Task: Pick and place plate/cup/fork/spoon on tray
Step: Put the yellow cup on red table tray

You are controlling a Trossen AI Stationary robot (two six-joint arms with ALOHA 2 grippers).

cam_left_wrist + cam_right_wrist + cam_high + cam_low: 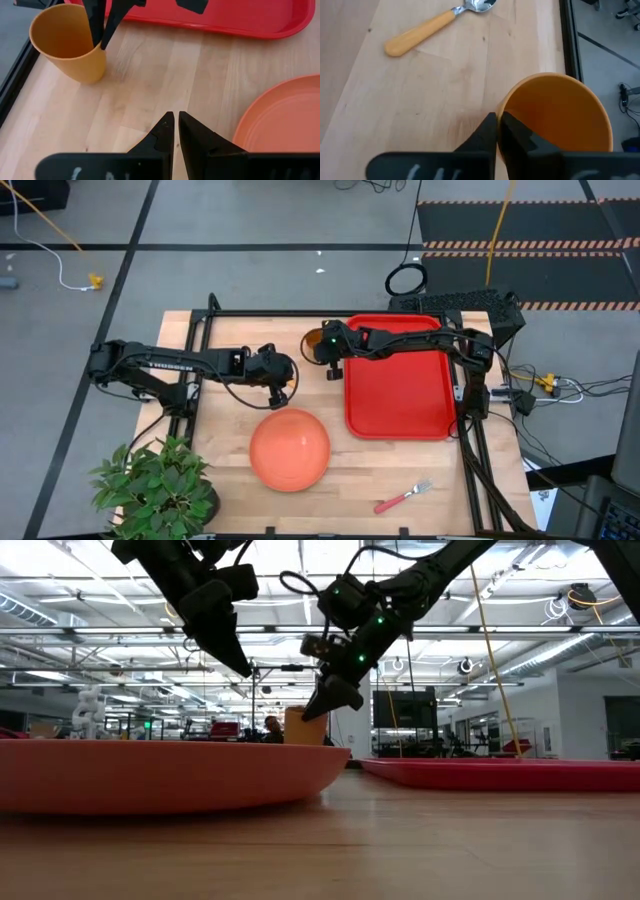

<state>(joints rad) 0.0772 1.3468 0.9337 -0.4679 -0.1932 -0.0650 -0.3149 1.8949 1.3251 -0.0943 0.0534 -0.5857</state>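
Note:
The orange cup [70, 45] stands upright on the wood beside the red tray's [400, 380] left rim. My right gripper [496, 122] reaches across the tray and is shut on the cup. My left gripper [176, 120] hangs shut and holding nothing above bare wood between the cup and the salmon plate [290, 448], which lies flat at the table's near middle. The spoon [440, 25], with an orange handle, lies flat on the wood to the left of the cup. The red-handled fork [402, 498] lies near the front edge, to the right. My right gripper pinches the cup's wall at the rim [500, 106], one finger inside the cup and one outside [95, 30]. The fingers slant down from the tray's side. The cup stays upright with its base [87, 77] on the table.
A potted plant [155, 480] fills the near left corner. A black frame rail [15, 80] runs along the table's far edge behind the cup. Bare wood lies between the plate and the tray.

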